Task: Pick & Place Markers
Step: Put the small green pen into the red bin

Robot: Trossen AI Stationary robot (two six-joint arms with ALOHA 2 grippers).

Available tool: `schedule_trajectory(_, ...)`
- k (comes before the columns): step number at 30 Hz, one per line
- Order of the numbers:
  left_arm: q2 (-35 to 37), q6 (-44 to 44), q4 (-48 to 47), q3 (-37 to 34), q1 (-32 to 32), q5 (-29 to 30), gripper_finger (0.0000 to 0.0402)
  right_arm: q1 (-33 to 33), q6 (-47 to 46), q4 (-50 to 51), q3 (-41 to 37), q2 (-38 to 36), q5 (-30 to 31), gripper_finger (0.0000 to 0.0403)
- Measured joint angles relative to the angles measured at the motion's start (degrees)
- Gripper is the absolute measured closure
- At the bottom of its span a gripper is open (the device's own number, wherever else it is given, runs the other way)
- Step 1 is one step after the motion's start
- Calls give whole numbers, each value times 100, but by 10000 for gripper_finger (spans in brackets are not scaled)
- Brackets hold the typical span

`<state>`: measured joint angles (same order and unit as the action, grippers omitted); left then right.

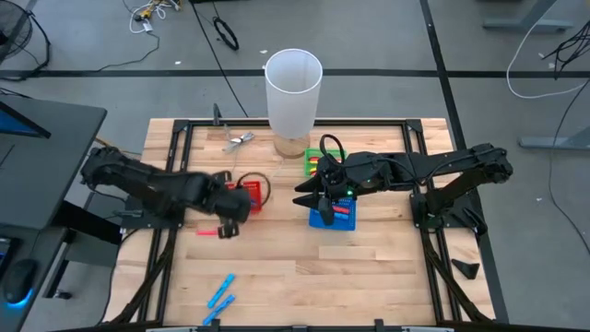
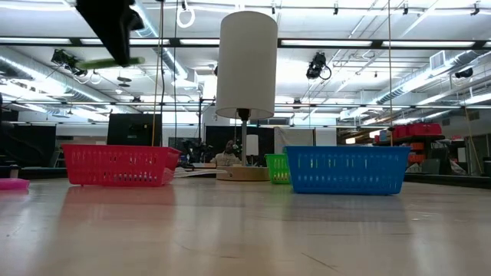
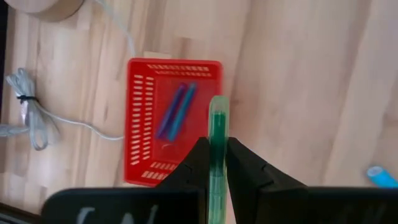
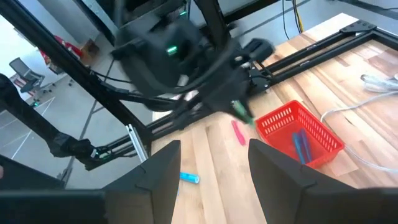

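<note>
My left gripper [image 3: 216, 155] is shut on a green marker [image 3: 217, 121] and hovers over the red basket [image 3: 142, 118]. That basket holds a purple and a blue marker [image 3: 176, 112]. In the low view the left gripper [image 2: 115, 42] is high above the table. A pink marker [image 1: 210, 231] lies flat on the table near the left arm. Two light blue markers [image 1: 219, 293] lie by the near edge. My right gripper [image 4: 211, 168] is open and empty above the blue basket [image 1: 332, 217], which has markers inside. My left gripper pinches the green marker's shaft [image 3: 217, 146] between its two fingers, and the marker lies across them. One end [image 3: 217, 102] juts out to the side of the fingers. The marker [image 2: 111, 61] is lifted clear and lies about level, high above the table.
A tall white cylinder [image 1: 293, 88] stands at the table's far side, with a green basket [image 1: 315, 161] just beside it. A pale cable [image 3: 37, 121] lies on the table beyond the red basket. The wood is bare in the near middle of the table.
</note>
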<state>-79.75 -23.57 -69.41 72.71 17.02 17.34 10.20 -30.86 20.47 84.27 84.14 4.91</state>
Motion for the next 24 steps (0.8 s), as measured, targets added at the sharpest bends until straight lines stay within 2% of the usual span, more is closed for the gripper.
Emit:
schedule_trajectory(13, 2, 1230, 48, 0, -1758, -854, 369, 0, 7, 24, 0, 0, 0, 214)
schedule_trajectory(24, 2, 1455, 282, -2, -2106, -976, 369, 0, 7, 69, 0, 0, -299, 214)
